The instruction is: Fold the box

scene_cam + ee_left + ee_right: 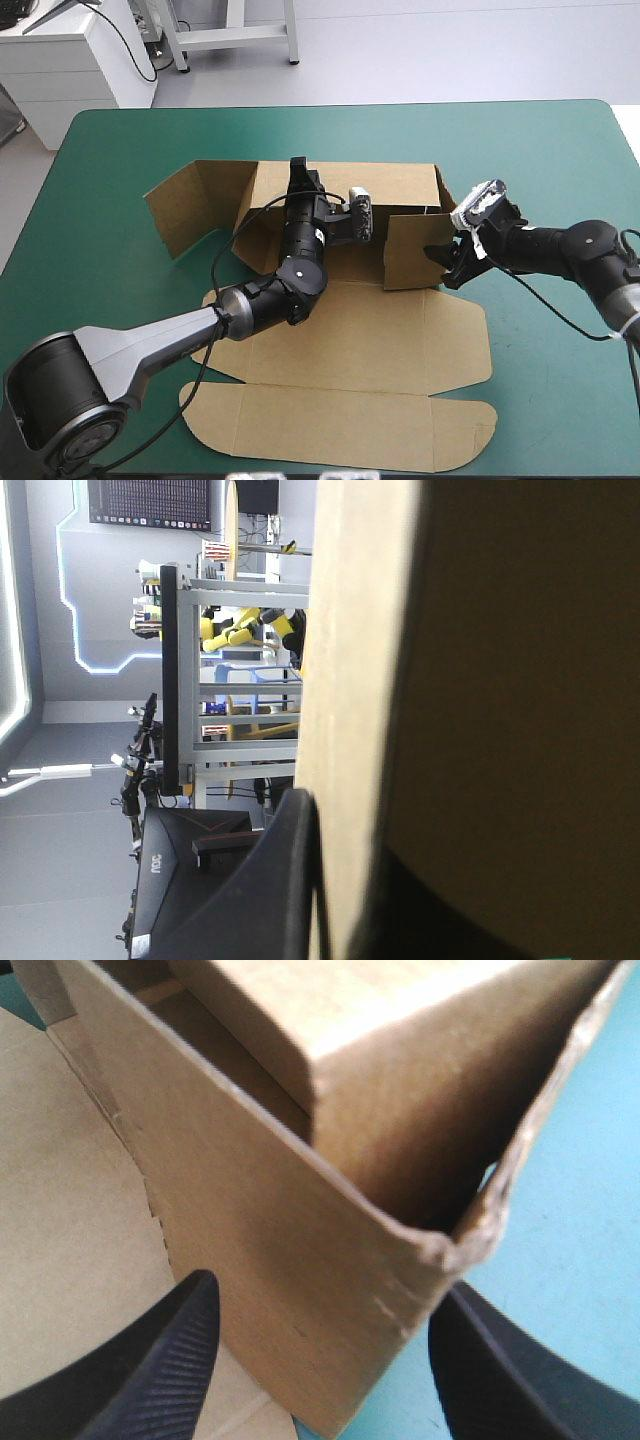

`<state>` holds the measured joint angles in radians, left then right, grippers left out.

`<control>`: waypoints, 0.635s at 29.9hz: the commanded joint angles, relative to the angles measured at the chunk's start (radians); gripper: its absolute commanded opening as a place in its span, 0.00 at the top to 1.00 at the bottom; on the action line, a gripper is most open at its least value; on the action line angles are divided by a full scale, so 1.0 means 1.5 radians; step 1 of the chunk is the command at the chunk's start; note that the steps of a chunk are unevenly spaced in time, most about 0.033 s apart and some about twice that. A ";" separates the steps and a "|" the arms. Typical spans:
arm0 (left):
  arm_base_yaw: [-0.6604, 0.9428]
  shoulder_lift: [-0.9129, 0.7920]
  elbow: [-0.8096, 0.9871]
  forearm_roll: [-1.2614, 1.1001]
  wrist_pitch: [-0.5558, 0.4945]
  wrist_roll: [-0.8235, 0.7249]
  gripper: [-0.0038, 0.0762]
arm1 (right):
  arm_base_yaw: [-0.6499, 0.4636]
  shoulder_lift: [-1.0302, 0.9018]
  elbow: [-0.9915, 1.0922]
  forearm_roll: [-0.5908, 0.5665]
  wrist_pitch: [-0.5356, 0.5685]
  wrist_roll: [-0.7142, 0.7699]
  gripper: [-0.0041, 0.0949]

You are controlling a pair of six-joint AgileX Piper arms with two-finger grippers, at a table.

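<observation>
Nearest the camera in the high view lies the flat lid of the box (pixel 340 430), brown board spread on the teal-green bench (pixel 560 170); beyond it comes the base panel, then the rear wall standing up around the bench's middle; the right side wall is raised as well, while the left side flap (pixel 180 210) splays outward; so the step in hand, I'd judge, is raising and tucking the walls, roughly halfway through; the left tool (pixel 298 172) sits on the rear wall's top edge, the right tool (pixel 452 258) at the right wall's near corner.

Over to the left wrist view: board fills the space ahead, seen almost edge-on; one black finger (pixel 285 880) hugs its lit face and a dark curve on the shaded side looks like its partner; clamped on the box wall, as I read it.

Now the right wrist view: two black fingers (pixel 160 1360) stand well apart, the raised corner of the right wall between them, flat board to one side, teal-green cover to the other; nothing gripped.

Next move, in my judgement: the right tool must pinch or press that corner squarely so the wall tucks against the rear one, with the left tool steadying; then the splayed flap needs lifting.
</observation>
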<state>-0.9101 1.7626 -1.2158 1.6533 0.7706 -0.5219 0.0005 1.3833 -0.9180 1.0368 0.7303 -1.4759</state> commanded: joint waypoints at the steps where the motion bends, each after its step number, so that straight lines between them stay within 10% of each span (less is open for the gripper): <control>1: -0.002 -0.018 -0.025 -0.035 0.002 -0.020 0.96 | 0.029 0.012 -0.018 0.084 -0.019 -0.041 0.40; 19: -0.003 -0.018 -0.025 -0.048 -0.010 0.014 0.96 | 0.092 0.044 -0.018 0.208 -0.244 -0.087 0.64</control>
<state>-0.9101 1.7675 -1.2380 1.6251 0.7705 -0.4899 0.1282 1.4811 -0.9180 1.3035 0.3930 -1.5648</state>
